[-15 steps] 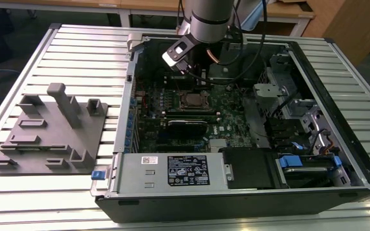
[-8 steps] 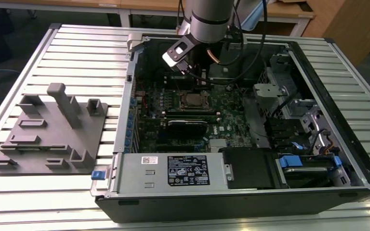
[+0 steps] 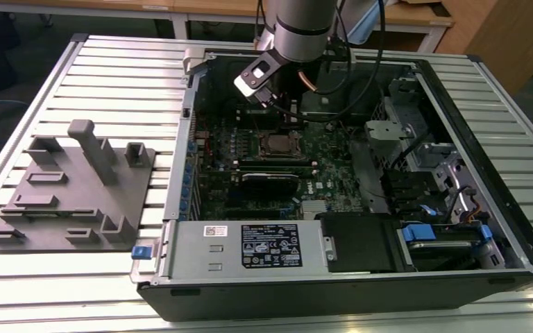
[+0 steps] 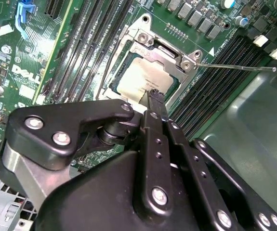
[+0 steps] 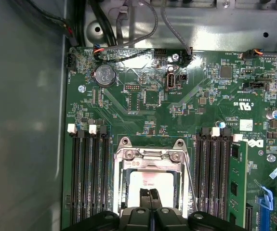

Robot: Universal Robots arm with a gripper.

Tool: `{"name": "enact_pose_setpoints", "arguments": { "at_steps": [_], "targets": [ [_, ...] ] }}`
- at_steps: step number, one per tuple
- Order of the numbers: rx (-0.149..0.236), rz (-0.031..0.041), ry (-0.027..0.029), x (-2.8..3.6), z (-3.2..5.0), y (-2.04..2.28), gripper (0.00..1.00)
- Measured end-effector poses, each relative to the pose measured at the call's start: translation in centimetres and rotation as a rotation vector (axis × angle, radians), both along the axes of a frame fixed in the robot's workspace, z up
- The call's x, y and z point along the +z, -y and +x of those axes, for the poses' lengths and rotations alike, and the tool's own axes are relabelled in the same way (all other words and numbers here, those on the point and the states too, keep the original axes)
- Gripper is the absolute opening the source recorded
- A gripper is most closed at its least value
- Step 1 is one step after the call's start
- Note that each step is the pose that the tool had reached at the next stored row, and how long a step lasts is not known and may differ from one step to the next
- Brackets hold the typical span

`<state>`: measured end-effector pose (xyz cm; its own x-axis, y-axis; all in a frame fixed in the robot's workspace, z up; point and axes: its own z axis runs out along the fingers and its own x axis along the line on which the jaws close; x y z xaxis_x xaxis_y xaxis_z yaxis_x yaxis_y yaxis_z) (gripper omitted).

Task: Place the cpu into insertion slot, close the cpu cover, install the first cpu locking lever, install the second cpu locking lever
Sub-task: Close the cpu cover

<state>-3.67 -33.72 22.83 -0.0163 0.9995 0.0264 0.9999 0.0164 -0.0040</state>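
Cpu [image 5: 150,181] sits in the insertion slot [image 3: 276,144], framed by the cpu cover [image 5: 150,155], with the gripper [image 5: 150,193] pinched closed and empty just above the slot; a skewed downward push could scratch the chip.

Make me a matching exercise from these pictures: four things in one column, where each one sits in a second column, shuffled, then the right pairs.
Things
1. cpu
2. coin cell battery
3. grey fixture block
4. gripper

Places
A. on the slatted table, outside the computer case
B. under the window of the cpu cover
C. on the green motherboard, apart from the socket
D. fingers together, tips over the cpu

Pairs: 1-B, 2-C, 3-A, 4-D
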Motion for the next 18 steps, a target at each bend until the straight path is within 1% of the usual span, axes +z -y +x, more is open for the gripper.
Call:
{"name": "enact_pose_setpoints", "arguments": {
  "at_steps": [18],
  "targets": [
    [0.008, 0.0001, 0.0000, -0.01, 0.00, 0.00, 0.11]
  ]
}}
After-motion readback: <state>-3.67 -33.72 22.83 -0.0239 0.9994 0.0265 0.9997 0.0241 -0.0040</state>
